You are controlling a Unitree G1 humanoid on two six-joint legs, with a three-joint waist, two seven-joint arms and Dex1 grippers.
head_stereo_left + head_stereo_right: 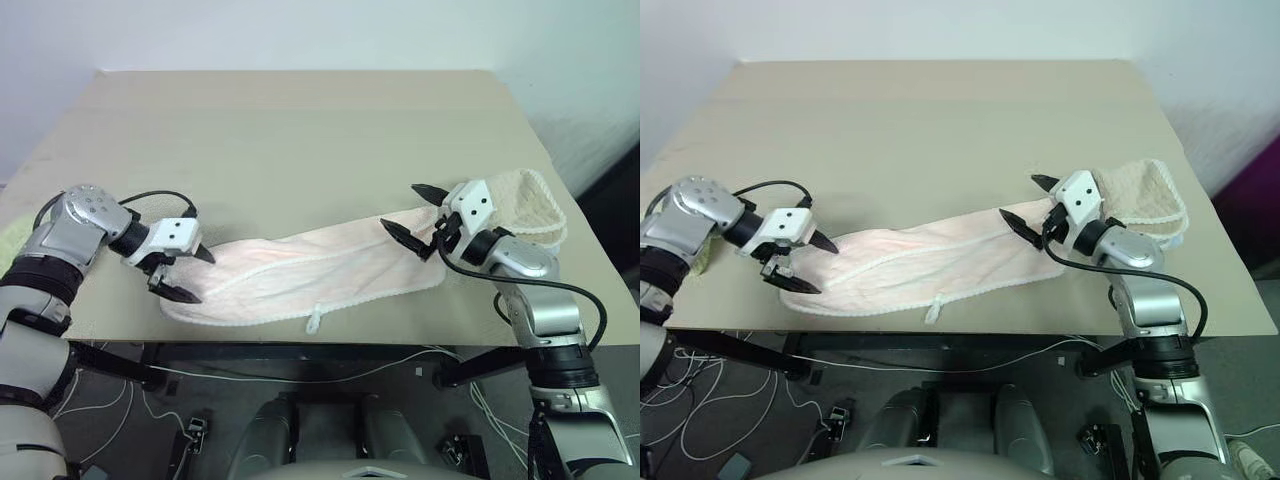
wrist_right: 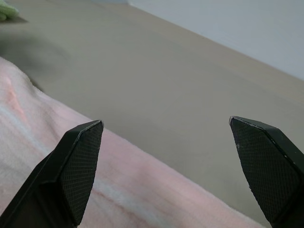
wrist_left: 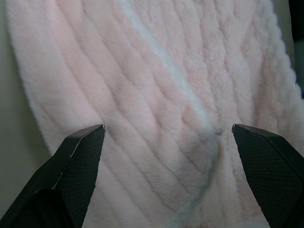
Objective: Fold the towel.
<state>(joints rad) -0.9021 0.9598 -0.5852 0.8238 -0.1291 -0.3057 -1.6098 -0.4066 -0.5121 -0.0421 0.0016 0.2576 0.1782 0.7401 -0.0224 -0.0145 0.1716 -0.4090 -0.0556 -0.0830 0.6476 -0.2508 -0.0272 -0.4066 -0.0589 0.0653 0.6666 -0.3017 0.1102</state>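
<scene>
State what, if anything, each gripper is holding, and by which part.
Nothing is held. The left gripper and right gripper are open above the towel.

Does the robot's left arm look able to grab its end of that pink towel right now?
Probably yes. The left gripper hangs open right over the near left end of the towel, angled down at it, with nothing between its fingers and the cloth. The towel lies flat on the table.
</scene>
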